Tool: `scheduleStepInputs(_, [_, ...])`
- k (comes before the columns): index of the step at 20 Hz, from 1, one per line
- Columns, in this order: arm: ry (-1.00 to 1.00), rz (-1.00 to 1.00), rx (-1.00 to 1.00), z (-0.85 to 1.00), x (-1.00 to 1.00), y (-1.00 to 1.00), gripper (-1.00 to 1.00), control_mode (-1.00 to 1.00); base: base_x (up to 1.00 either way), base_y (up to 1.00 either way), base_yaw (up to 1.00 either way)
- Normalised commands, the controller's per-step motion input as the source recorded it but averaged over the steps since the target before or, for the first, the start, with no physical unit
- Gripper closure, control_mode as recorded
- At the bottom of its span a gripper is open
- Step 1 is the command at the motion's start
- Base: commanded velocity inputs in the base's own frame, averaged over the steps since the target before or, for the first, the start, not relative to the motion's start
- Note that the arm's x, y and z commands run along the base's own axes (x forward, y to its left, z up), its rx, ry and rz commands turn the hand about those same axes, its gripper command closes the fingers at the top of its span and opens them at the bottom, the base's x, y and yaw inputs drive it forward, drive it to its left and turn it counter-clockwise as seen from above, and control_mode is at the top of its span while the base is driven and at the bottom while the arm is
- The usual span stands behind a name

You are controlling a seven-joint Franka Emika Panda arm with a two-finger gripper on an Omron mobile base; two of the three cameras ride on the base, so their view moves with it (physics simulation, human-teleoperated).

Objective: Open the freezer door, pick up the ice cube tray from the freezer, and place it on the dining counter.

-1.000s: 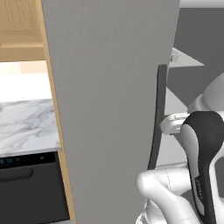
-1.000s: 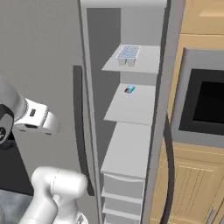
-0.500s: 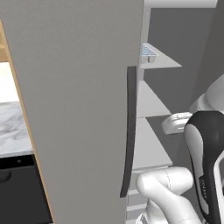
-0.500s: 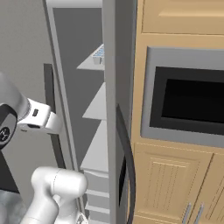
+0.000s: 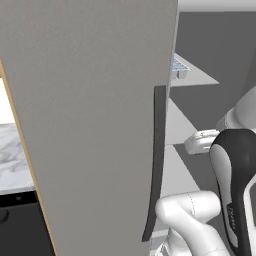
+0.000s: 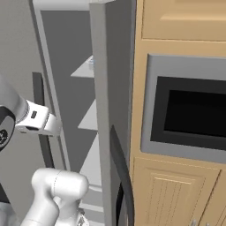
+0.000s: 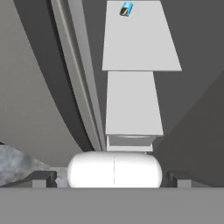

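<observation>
The gripper (image 7: 113, 179) stood with its two dark fingers wide apart, holding nothing. In the hand view, flat pale shelves (image 7: 133, 103) of the freezer (image 7: 192, 87) climbed toward 12 o'clock, with a small blue and dark thing (image 7: 126, 9) on the far one. The left base view had the big flat grey fridge door (image 5: 95, 115) close up, its long dark curved handle (image 5: 156, 165) at 5 o'clock. Past its edge, at 2 o'clock, the ice cube tray (image 5: 180, 66) sat on a high shelf. The right base view had a dark oven window (image 6: 194, 114) in pale wood cabinets (image 6: 176, 22).
</observation>
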Motion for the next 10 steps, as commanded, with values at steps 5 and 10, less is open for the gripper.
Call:
scheduleStepInputs(5, [0.0,0.0,0.0,0.0,0.0,0.0,-1.0,1.0,0.91,-0.01,0.0])
scheduleStepInputs(10, [0.0,0.0,0.0,0.0,0.0,0.0,-1.0,1.0,0.65,-0.23,0.0])
